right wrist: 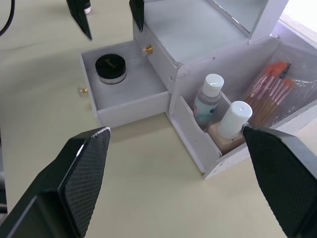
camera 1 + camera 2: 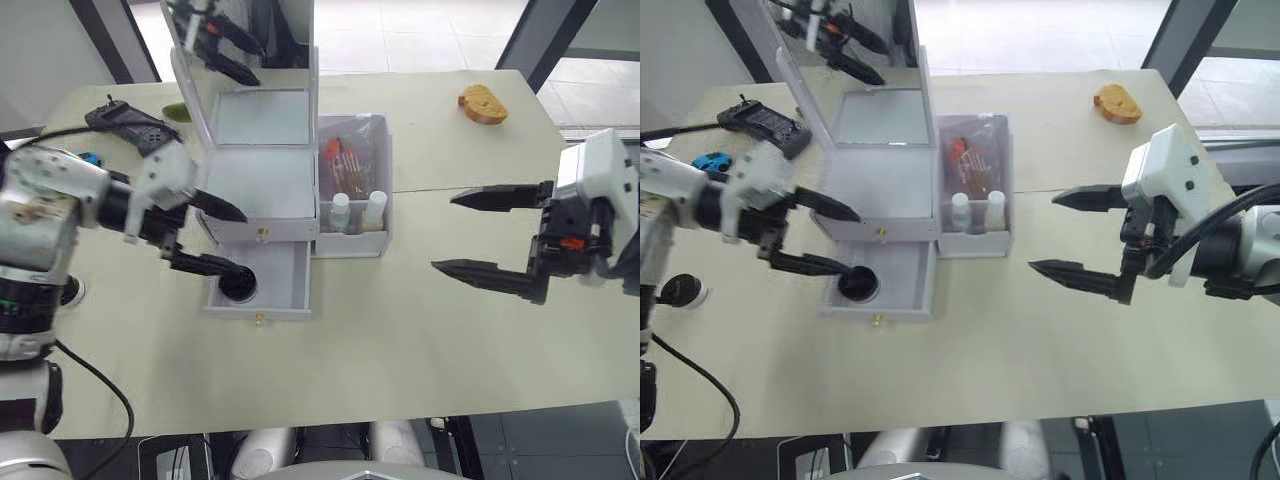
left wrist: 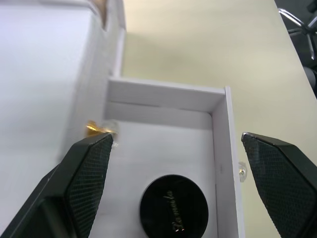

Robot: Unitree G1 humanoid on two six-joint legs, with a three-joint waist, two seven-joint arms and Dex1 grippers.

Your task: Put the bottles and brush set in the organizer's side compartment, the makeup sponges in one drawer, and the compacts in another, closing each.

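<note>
Black-fingered left gripper [image 2: 215, 237]: jaws apart over the pulled-out lower drawer [image 2: 283, 290], clamped on nothing.
Compact [image 1: 110, 68]: 1 black-topped case lies in that drawer's corner; a 2nd is on the table at the far left.
Step in hand: likely releasing the compact; best lift straight up, clear of the gold knob [image 2: 259, 319], before pushing the drawer shut.
Right gripper [image 2: 486, 235]: fingers spread, empty, well apart from the organizer [image 2: 262, 180].
Side compartment [image 2: 381, 180]: 2 bottles [image 1: 209, 96] and the brush set [image 1: 270, 87] stand inside.
Surroundings: upper drawer shut; mirror lid [image 2: 240, 45] upright; an orange-brown object [image 2: 483, 104] and a black device [image 2: 132, 124] on the table [image 2: 400, 340], neither in the way.
</note>
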